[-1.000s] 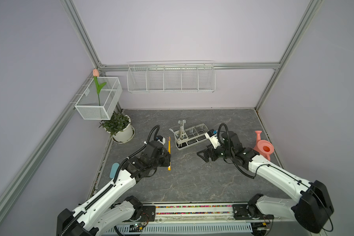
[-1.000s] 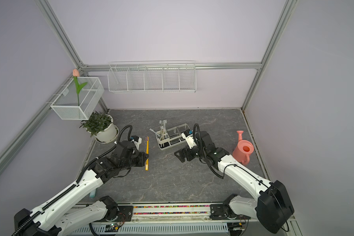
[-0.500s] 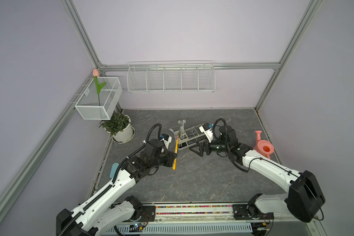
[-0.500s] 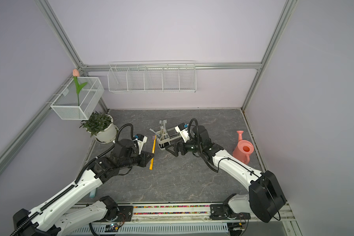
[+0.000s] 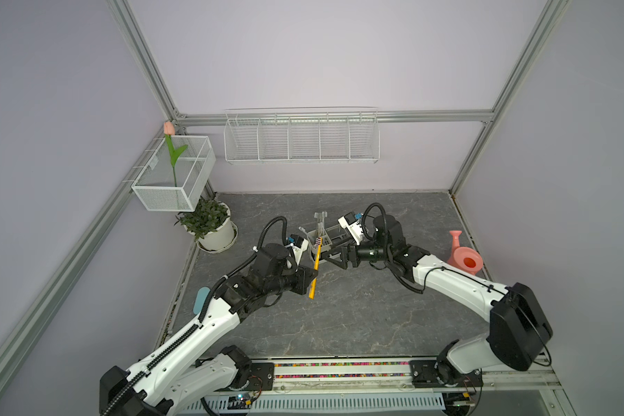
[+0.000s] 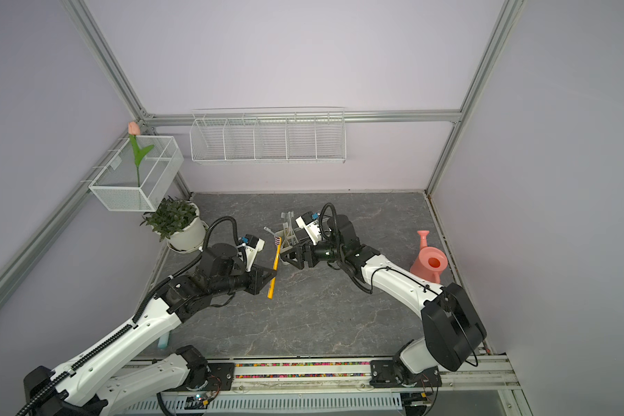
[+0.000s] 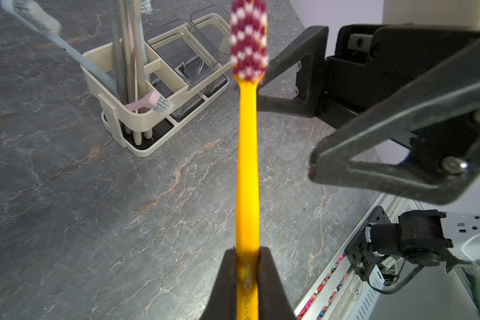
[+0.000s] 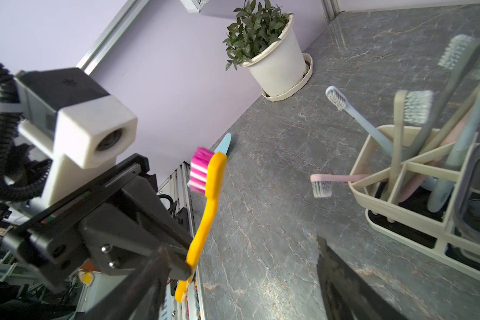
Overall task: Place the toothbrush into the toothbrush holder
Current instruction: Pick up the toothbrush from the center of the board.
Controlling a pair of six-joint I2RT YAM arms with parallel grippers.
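Left gripper [image 7: 247,252]: clamped on the lower handle of the toothbrush and raised above the tabletop, left of its middle.
Toothbrush [image 5: 316,261]: yellow, held nearly upright with the pink-and-white bristle head uppermost and tilted toward the holder. It is carried clear of the tabletop, near the holder but outside it.
Right gripper [image 5: 331,260]: jaws are seen spread apart with nothing between them, pointed at the toothbrush from the right, just beside the holder.
Toothbrush holder [image 7: 139,124]: stood around the tabletop's middle, toward the far edge. Several other brushes are lodged in its cream bin.
Potted plant [image 5: 213,234]: set by the far-left corner.
Pink watering can [image 5: 463,257]: set at the right edge.
Wire basket [image 5: 301,138]: hung on the back wall.
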